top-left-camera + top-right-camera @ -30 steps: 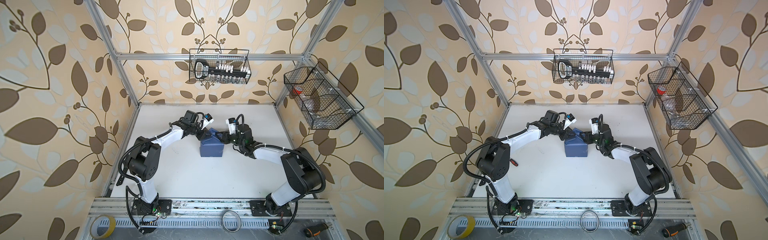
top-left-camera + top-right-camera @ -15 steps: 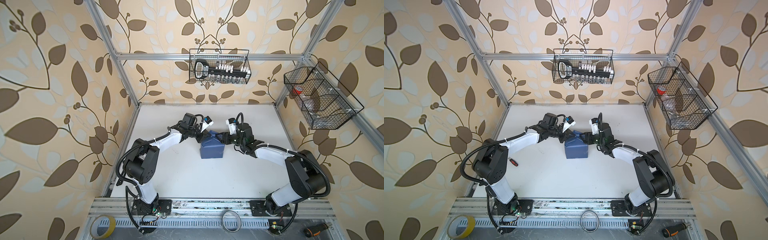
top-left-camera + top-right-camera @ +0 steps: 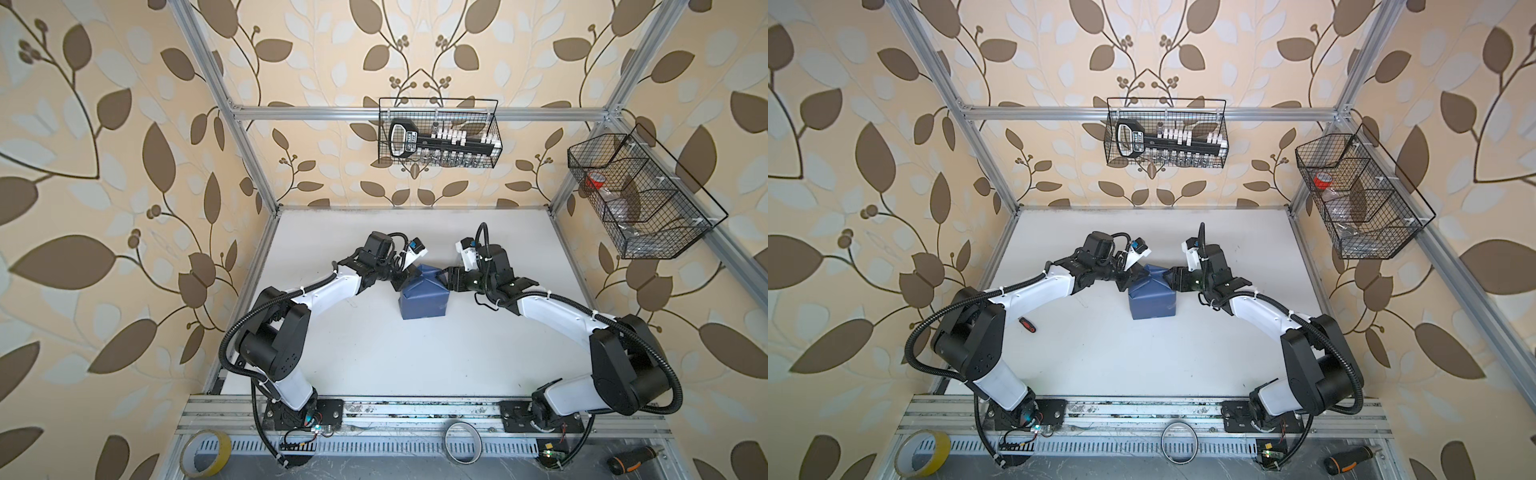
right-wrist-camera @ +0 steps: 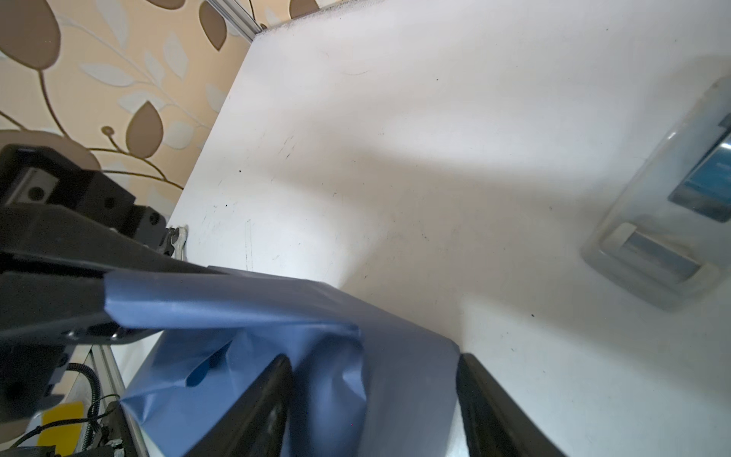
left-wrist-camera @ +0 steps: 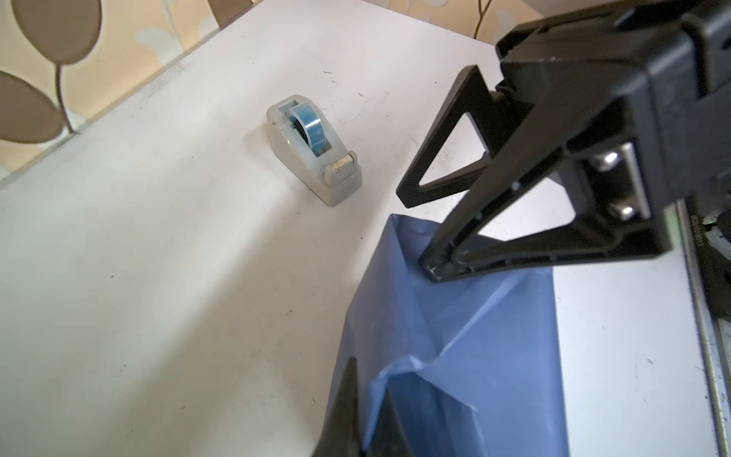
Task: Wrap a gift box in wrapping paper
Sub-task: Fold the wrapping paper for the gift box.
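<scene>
Clenched on a raised flap of the wrapping paper [image 3: 424, 303], my left claw [image 3: 400, 284] sits at the parcel's far-left corner in both top views. My right claw [image 3: 446, 277] stands released against the far-right corner. The parcel rests near the middle of the tabletop [image 3: 415, 365]. The gift box is fully covered, so I see only its shape under the slate-blue sheet.

From the left wrist, the right claw's lower finger [image 5: 439, 265] touches the top crease of the unfinished end, and its upper finger hangs clear. A tape dispenser [image 5: 312, 150] stands apart, beyond the parcel.

From the right wrist, the flap runs out of the left claw, and my right fingers straddle crumpled, unfolded paper.

I judge this to be the end-fold step. To do it well, I should hold the left pinch steady and press the side flap flat against the box end with the right fingers. The crease must be sharp, without dragging the parcel or tearing the thin sheet.
</scene>
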Robot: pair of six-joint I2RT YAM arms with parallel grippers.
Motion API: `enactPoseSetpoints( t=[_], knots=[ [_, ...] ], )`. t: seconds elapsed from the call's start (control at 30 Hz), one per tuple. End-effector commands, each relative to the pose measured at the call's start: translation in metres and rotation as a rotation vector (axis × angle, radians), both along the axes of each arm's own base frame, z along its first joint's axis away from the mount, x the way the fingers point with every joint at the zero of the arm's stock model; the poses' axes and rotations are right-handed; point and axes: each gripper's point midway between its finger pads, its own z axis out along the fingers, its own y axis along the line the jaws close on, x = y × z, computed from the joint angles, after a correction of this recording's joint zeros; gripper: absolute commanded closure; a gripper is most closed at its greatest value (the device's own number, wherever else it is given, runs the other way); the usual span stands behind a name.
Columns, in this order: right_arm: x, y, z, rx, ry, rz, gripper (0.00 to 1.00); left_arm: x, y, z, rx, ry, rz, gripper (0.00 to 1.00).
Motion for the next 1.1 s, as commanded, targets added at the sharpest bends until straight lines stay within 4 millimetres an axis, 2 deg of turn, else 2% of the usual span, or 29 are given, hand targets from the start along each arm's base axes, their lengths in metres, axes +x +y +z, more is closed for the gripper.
enactPoseSetpoints(
  t=[0.0,0.13,0.33,0.8,1.07],
  knots=[
    [-0.009,-0.004,-0.017,-0.019,0.045,-0.014,0.34,-0.007,-0.004,0.022,-0.011,-0.099,-0.038,0.88],
    [-0.012,-0.003,-0.025,-0.026,0.058,-0.012,0.35,-0.013,-0.008,0.017,0.005,-0.1,-0.069,0.8],
    [-0.012,-0.003,-0.029,-0.025,0.062,-0.017,0.36,-0.018,-0.011,0.018,-0.004,-0.105,-0.096,0.75],
    [-0.012,-0.003,-0.034,-0.032,0.068,-0.019,0.38,-0.033,-0.017,0.035,-0.095,-0.106,-0.147,0.52],
    [-0.013,-0.004,-0.036,-0.029,0.07,-0.023,0.38,-0.036,-0.024,0.04,-0.132,-0.092,-0.174,0.48]
  ],
)
